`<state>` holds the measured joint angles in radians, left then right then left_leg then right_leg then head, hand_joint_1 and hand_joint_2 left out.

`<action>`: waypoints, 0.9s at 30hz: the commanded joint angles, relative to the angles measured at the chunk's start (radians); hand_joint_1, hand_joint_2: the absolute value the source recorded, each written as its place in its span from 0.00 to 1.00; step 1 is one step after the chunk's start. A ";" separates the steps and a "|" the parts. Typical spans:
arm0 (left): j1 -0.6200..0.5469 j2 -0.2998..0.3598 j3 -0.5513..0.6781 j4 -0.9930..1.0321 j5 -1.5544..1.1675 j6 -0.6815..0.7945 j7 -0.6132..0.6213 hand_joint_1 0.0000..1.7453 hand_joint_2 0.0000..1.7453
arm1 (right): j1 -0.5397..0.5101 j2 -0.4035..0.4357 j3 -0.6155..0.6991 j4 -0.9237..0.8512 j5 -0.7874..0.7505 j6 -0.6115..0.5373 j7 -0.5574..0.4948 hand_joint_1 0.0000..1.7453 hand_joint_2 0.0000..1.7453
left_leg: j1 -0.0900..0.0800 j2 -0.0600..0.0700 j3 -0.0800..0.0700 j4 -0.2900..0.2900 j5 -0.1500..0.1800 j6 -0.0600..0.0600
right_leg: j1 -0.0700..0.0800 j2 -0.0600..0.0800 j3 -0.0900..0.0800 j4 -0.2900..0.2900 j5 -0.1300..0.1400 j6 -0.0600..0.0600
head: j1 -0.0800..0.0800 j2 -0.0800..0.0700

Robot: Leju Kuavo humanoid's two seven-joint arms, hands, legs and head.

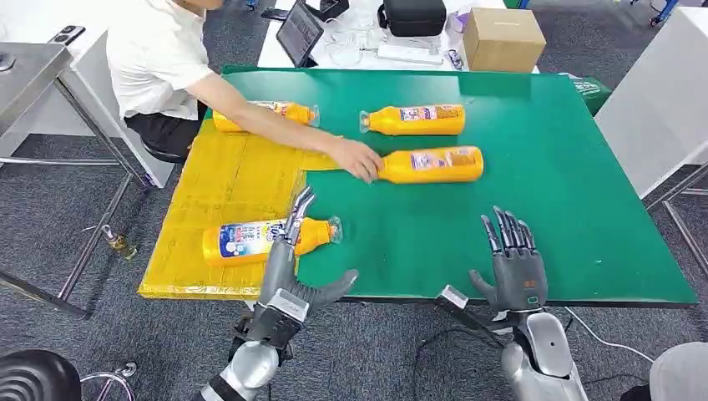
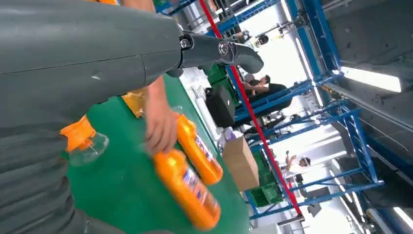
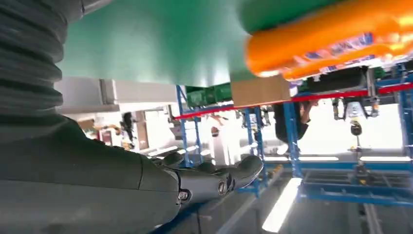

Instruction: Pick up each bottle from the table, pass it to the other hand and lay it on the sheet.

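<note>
Bottles: two are lying on the yellow sheet (image 1: 225, 180) at frame left, two on the green table (image 1: 543, 167) centre. A person's hand (image 1: 357, 159) is touching the nearer bottle (image 1: 430, 164). Your left hand (image 1: 292, 259) and right hand (image 1: 511, 255) are hovering open, empty. Between picks; you're reaching next once the person clears.

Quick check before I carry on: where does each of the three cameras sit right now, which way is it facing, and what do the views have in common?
Head view: high on the body, facing forward and down at the green table; left hand and right hand rise from below, both holding nothing.
Left wrist view: behind the left hand, looking across the table toward blue racking.
Right wrist view: behind the right hand, turned, table overhead.
Shared: head and left wrist views both show the person's hand on an orange bottle.
</note>
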<state>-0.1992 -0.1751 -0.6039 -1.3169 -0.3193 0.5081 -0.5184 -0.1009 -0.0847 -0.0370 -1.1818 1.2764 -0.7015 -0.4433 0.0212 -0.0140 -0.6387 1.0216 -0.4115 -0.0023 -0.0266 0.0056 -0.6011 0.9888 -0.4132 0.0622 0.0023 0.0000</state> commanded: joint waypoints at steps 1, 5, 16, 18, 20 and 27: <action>-0.036 0.008 -0.047 0.043 0.010 -0.013 0.002 0.00 1.00 | -0.061 -0.027 0.055 0.081 -0.003 0.003 0.024 0.00 1.00 | 0.000 0.003 0.005 -0.001 -0.002 0.001 | 0.001 0.001 0.004 -0.001 -0.001 -0.003 | 0.000 0.000; -0.039 0.011 -0.048 0.043 0.012 -0.015 0.002 0.00 1.00 | -0.081 -0.039 0.069 0.135 -0.013 0.003 0.050 0.00 1.00 | 0.000 0.003 0.005 -0.001 -0.002 0.001 | 0.001 0.001 0.004 -0.002 -0.001 -0.002 | 0.000 0.000; -0.043 0.021 -0.058 0.040 0.014 -0.022 0.001 0.00 1.00 | -0.199 -0.115 0.129 0.411 -0.079 0.003 0.124 0.00 1.00 | 0.001 0.003 0.005 -0.001 -0.001 0.001 | 0.001 0.001 0.005 -0.002 0.000 -0.003 | 0.000 0.000; -0.055 0.023 -0.066 0.045 0.018 -0.029 0.000 0.00 1.00 | -0.268 -0.120 0.135 0.501 -0.121 0.003 0.091 0.00 1.00 | 0.000 0.003 0.004 -0.001 -0.001 0.001 | 0.001 0.001 0.004 -0.002 0.000 -0.003 | 0.000 0.000; -0.067 0.019 -0.075 0.054 0.028 -0.037 -0.004 0.00 1.00 | -0.313 -0.105 0.139 0.545 -0.133 0.003 0.071 0.00 1.00 | 0.000 0.004 0.005 -0.001 -0.002 0.002 | 0.001 0.003 0.004 -0.001 0.000 -0.003 | 0.000 0.000; -0.091 0.014 -0.092 0.059 0.040 -0.045 -0.008 0.00 1.00 | -0.351 -0.068 0.161 0.562 -0.086 0.003 0.063 0.00 1.00 | 0.000 0.003 0.004 0.000 -0.001 0.001 | 0.001 0.002 0.003 -0.001 0.000 -0.002 | 0.000 0.000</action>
<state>-0.2305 -0.1793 -0.6550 -1.3142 -0.2930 0.4692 -0.5253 -0.3533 -0.1889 0.0694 -0.7596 1.1661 -0.7019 -0.3689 0.0212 -0.0141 -0.6388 1.0218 -0.4112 -0.0021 -0.0266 0.0055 -0.6010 0.9889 -0.4131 0.0623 0.0019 0.0000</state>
